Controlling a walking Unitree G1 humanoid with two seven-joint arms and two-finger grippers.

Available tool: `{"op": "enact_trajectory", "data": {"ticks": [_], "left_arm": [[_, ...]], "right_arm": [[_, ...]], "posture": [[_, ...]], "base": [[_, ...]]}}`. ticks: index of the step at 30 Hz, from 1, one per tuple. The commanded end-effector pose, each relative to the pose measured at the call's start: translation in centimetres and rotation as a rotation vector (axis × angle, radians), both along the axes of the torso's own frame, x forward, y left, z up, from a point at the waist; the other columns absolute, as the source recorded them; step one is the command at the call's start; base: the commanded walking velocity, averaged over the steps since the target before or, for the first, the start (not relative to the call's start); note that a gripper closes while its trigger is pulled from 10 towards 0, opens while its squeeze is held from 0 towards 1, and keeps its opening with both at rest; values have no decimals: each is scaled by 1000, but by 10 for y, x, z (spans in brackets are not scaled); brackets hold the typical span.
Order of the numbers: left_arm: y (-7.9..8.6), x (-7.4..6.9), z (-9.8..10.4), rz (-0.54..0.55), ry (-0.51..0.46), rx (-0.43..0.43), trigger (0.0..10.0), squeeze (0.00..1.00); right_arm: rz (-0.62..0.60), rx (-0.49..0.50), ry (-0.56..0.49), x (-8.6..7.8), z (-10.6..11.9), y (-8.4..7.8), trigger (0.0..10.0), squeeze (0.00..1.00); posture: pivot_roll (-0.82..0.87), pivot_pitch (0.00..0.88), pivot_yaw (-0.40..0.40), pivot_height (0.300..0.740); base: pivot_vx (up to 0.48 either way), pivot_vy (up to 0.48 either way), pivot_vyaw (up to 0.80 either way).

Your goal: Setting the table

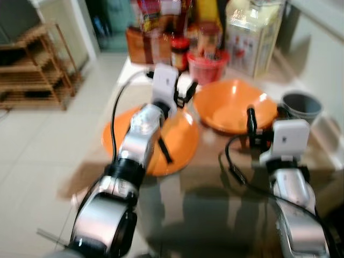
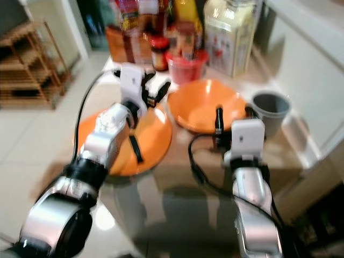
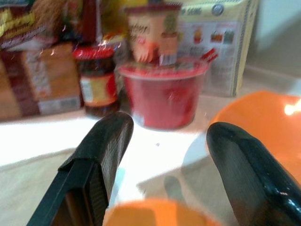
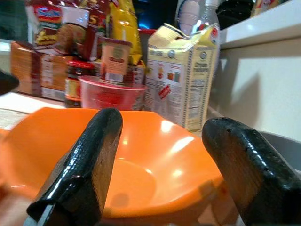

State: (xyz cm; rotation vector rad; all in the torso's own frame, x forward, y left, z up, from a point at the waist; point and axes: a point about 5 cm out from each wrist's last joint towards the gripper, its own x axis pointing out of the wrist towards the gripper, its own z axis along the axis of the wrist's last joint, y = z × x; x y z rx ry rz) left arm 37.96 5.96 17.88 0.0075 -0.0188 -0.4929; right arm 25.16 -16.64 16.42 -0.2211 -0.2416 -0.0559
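Plate [image 1: 180, 145] left of bowl [image 1: 234, 105], cup [image 1: 302, 106] right.

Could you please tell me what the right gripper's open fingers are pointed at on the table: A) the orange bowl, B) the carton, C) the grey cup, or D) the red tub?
A: the right wrist view looks between the right gripper and its open fingers straight at the orange bowl, with the red tub and carton standing behind it.
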Motion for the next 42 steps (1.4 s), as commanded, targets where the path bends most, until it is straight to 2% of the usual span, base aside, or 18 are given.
{"op": "enact_trajectory", "data": {"ticks": [1,4,5,6,8,14,22,25,26,28,33,42], "left_arm": [[4,6,2,8,68,15,10000,0],[6,8,-2,-7,161,-5,10000,0],[8,8,-2,-7,200,-31,10000,0],[11,10,-2,-3,290,-102,10000,0],[15,11,0,5,340,-149,10000,0],[20,12,15,-21,369,-233,10000,0],[19,6,34,-88,387,-303,10000,0],[15,5,38,-115,393,-322,10000,0],[15,5,38,-115,393,-322,10000,0],[2,-4,48,-197,400,-319,10000,0],[-8,-11,51,-244,397,-284,10000,0],[-23,-20,35,-270,419,-162,10000,0]], "right_arm": [[7,-4,-14,0,4,1,10000,0],[7,-2,-15,1,4,2,10000,0],[7,-2,-16,1,4,2,10000,0],[6,-1,-16,1,4,2,10000,0],[5,0,-17,1,4,3,10000,0],[9,3,-19,0,3,5,10000,0],[16,-36,-4,-20,0,1,10000,0],[8,-34,6,-21,-3,0,10000,0],[8,-34,6,-21,-3,0,10000,0],[7,-28,5,-21,-3,2,10000,0],[8,-25,6,-19,-4,4,10000,0],[11,-19,-1,-13,-4,9,10000,0]], "posture": [[-16,0,44,740],[-15,0,46,740],[-15,0,47,740],[-15,0,49,740],[-14,0,53,740],[-8,0,58,740],[-20,0,62,740],[-25,0,64,740],[-25,0,64,740],[-28,0,66,740],[-21,0,68,740],[-20,0,75,740]], "base": [[0,0,0],[0,0,0],[0,0,0],[0,0,0],[0,0,0],[0,0,0],[0,0,0],[0,0,0],[0,0,0],[0,0,0],[0,0,0],[0,0,0]]}}
